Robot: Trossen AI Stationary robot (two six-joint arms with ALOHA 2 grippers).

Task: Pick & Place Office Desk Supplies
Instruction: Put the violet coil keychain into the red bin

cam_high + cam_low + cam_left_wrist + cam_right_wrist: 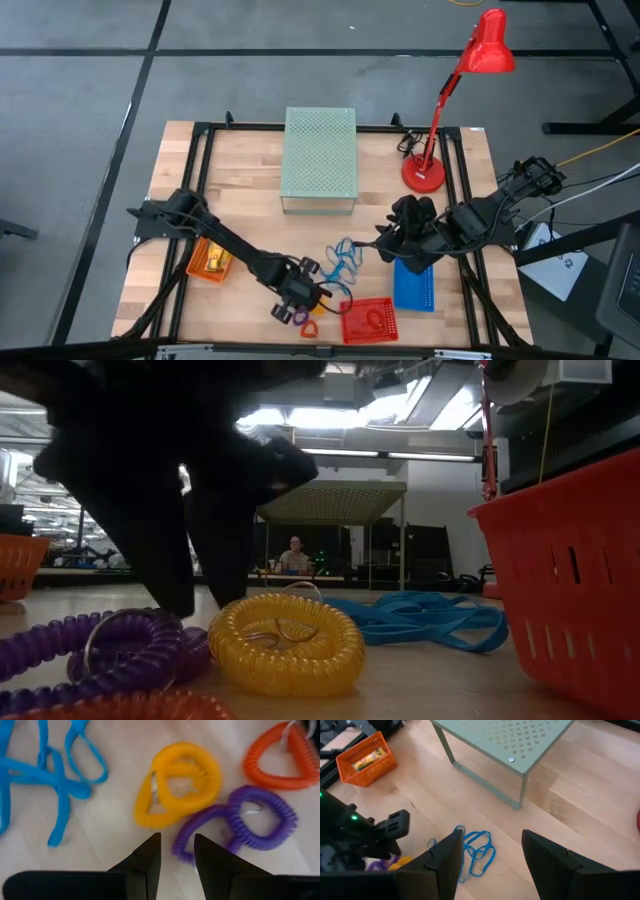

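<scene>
Only low view shows a seated person (295, 555), yellow coil (287, 643) foreground

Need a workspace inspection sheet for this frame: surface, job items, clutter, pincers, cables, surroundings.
Surface: wooden table, black frame rails.
Job's things: yellow coil, purple coil, orange coil clustered at the front edge; blue loops tangled beside them; red basket, blue basket, orange basket.
Clutter: pale green perforated stand, red desk lamp.
Grippers: left pincer open, hovering by the yellow and purple coils; right pincer open, held high to the right of the blue loops.
Cables: lamp cord bunched at the lamp base.
Surroundings: a person seated far behind.
</scene>
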